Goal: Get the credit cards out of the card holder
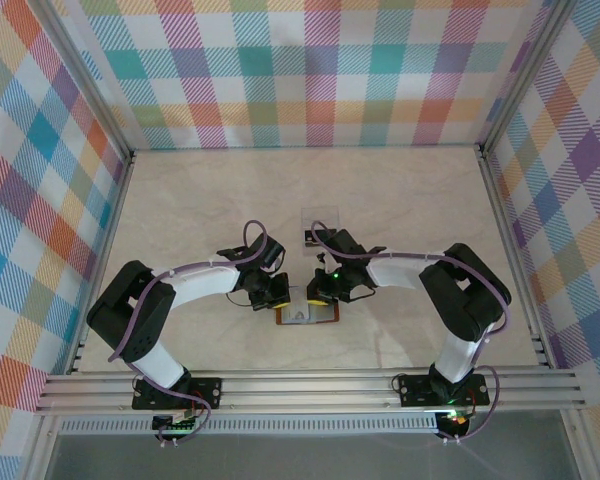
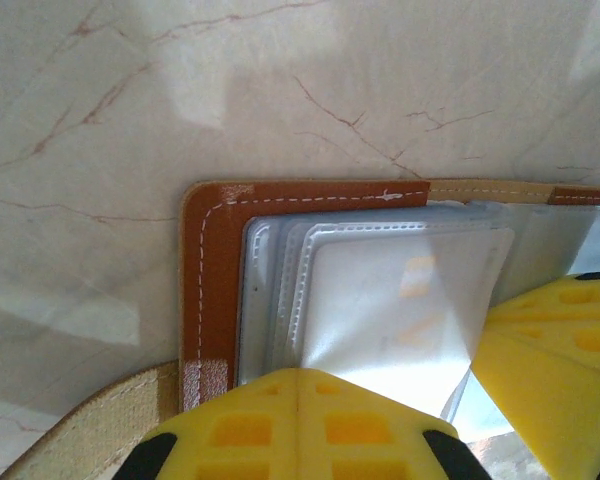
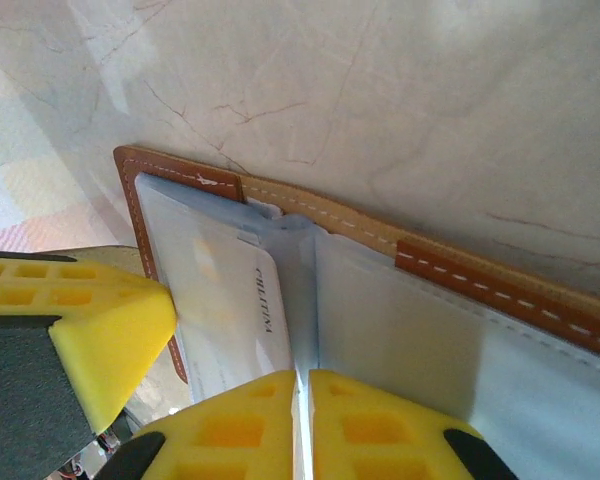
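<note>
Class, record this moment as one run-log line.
card holder: open, lying flat | left gripper: shut, over left half | right gripper: opening, over clear sleeve | credit card: in its pocket

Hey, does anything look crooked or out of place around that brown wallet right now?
Only inside the card holder: its clear sleeves lie fanned and crooked, and the top sleeve is lifted at a tilt, next to the right gripper. Nothing looks torn or spilled.
</note>
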Motion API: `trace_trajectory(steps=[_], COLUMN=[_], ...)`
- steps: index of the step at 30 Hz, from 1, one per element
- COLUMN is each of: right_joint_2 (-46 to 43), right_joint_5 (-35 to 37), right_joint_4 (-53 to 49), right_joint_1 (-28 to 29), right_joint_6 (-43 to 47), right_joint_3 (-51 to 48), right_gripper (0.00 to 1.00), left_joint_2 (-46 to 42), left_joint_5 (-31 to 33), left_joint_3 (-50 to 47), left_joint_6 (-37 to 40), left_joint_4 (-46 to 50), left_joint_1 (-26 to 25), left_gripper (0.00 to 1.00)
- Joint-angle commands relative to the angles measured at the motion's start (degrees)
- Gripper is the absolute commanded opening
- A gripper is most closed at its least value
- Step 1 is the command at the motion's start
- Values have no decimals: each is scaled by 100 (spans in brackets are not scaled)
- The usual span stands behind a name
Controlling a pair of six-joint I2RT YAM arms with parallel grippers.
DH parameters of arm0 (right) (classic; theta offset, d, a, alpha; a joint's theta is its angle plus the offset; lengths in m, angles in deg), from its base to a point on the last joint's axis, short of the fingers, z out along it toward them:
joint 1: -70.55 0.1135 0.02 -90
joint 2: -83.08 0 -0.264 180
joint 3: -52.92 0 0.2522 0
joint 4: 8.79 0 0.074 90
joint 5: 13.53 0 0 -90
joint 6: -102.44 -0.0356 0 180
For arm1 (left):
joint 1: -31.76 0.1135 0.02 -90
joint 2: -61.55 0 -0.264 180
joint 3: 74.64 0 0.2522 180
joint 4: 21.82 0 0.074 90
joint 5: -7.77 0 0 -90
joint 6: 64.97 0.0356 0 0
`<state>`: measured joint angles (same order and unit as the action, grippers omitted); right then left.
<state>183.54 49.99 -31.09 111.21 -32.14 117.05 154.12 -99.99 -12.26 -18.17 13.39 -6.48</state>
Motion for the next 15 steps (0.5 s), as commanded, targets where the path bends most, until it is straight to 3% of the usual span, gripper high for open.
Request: trace_trajectory(steps=[1, 15], right_joint_2=[132, 83], right_joint_5=[-240, -596], right_joint_4=[336, 808], right_joint_1=[-14, -9], right_joint_6=[-22, -135], right_joint_3=[-113, -352], right_gripper=[14, 17], left_joint_2=[182, 243], left_joint_5=[220, 219], left_joint_3=[-73, -27], left_joint_6=[80, 108], left_joint_4=[277, 316], left_joint_1=[-69, -68], left_gripper=[6, 6])
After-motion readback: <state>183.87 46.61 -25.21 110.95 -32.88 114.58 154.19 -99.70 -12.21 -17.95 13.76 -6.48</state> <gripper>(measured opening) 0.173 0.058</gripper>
